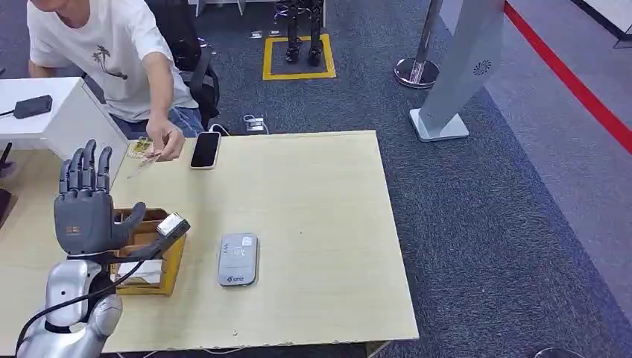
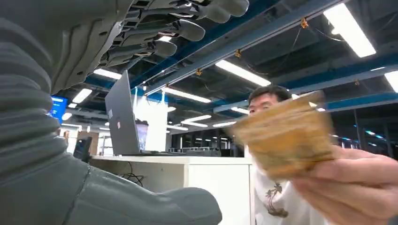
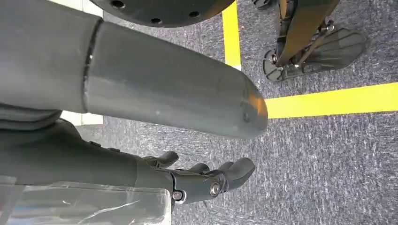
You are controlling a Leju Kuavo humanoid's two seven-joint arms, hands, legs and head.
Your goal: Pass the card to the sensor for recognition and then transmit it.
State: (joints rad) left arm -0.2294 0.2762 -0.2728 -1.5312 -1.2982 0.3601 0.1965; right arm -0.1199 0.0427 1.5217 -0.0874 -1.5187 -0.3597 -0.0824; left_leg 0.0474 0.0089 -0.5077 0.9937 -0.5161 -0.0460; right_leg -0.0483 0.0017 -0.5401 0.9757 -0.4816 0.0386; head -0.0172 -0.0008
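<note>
The left hand stands raised at the near left of the table, fingers spread and upright, holding nothing, so it is much the nearer hand to the card; the right hand hangs over carpet with its fingers loosely curled round nothing. Just right of the left hand sit a wooden box and, further right, the grey card reader. The card lies beyond and slightly right of the left hand, pinched in the person's hand at the far edge beside a phone, with nothing between.
</note>
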